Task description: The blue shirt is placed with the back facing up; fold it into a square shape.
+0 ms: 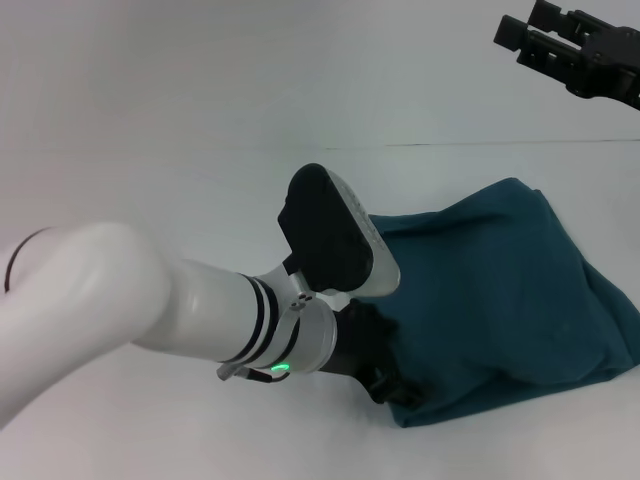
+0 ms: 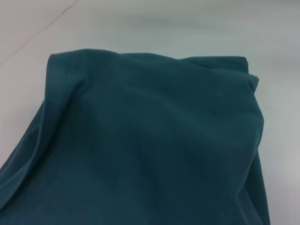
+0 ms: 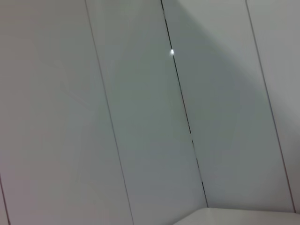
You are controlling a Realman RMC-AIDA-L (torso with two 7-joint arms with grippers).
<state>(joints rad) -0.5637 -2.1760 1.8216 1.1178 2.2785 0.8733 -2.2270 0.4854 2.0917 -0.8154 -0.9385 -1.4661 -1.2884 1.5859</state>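
The blue shirt [image 1: 500, 290] lies bunched in a folded heap on the white table [image 1: 150, 130], right of centre; the left gripper [image 1: 385, 385] is down at its near left edge, jaws hidden, so I cannot tell their state. The right gripper [image 1: 540, 40] is raised at the far right, well apart from the shirt; whether its jaws are apart is unclear.

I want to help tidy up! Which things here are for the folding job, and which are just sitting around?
For the job:
- blue shirt, bunched on the table
- left gripper, down at the shirt's near edge

Not part of it now:
- right gripper, raised far from the shirt
- white table
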